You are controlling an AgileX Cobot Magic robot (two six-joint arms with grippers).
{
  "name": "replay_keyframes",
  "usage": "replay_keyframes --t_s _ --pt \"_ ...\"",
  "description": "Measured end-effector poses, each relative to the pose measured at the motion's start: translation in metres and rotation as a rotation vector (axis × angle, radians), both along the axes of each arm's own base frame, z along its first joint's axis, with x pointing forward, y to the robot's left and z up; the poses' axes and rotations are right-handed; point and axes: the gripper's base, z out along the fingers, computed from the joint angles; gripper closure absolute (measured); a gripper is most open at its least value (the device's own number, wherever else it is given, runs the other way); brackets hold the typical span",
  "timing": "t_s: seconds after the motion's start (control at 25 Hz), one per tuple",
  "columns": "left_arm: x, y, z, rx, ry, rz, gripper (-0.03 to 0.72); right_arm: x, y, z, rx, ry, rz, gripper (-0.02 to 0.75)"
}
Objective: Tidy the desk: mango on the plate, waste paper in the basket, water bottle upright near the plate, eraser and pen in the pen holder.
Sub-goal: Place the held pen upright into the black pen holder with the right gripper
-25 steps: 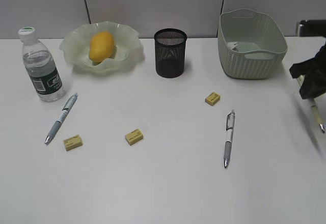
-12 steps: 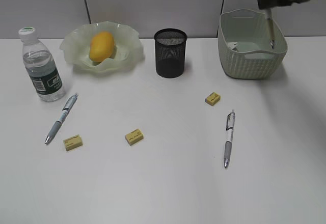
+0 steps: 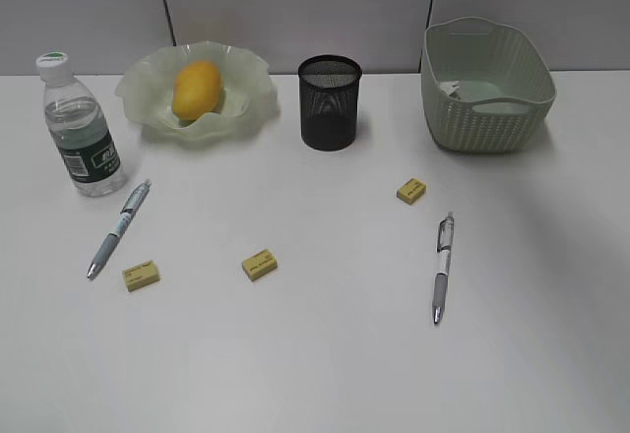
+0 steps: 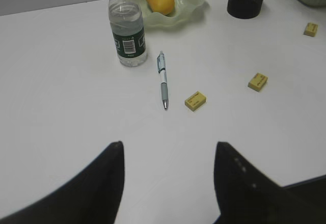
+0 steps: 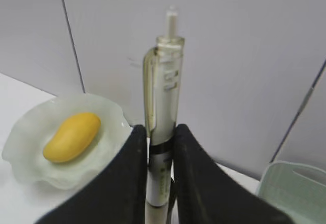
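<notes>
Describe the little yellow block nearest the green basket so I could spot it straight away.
Start at the pale green woven basket at the back right of the white desk. Just in front of it and slightly left lies a small yellow eraser, above the tip of a silver pen. The other two erasers lie nearer the desk's front, further left.
</notes>
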Motion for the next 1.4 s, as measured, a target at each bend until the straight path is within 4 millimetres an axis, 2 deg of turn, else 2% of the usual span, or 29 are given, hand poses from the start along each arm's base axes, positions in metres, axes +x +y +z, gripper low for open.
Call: replay_keyframes --t_s 0.52,0.92,1.2,1.32,1.4 --pt "0.0 0.0 0.0 0.0 0.0 0.0 0.26 0.05 0.042 -0.072 0.041 0.015 -0.003 0.605" --pt "0.0 0.0 0.0 0.0 0.0 0.0 0.26 0.081 0.058 -0.132 0.023 0.035 -0.016 0.605" --pt "0.0 0.0 0.0 0.0 0.0 0.0 0.26 0.09 0.063 -0.161 0.003 0.071 -0.017 0.605" --pt "0.0 0.0 0.0 0.0 0.0 0.0 0.26 0.09 0.063 -0.165 -0.004 0.086 -0.015 0.591" --pt "0.0 0.0 0.0 0.0 0.0 0.0 0.26 0.089 0.063 -0.165 -0.005 0.088 -0.015 0.552"
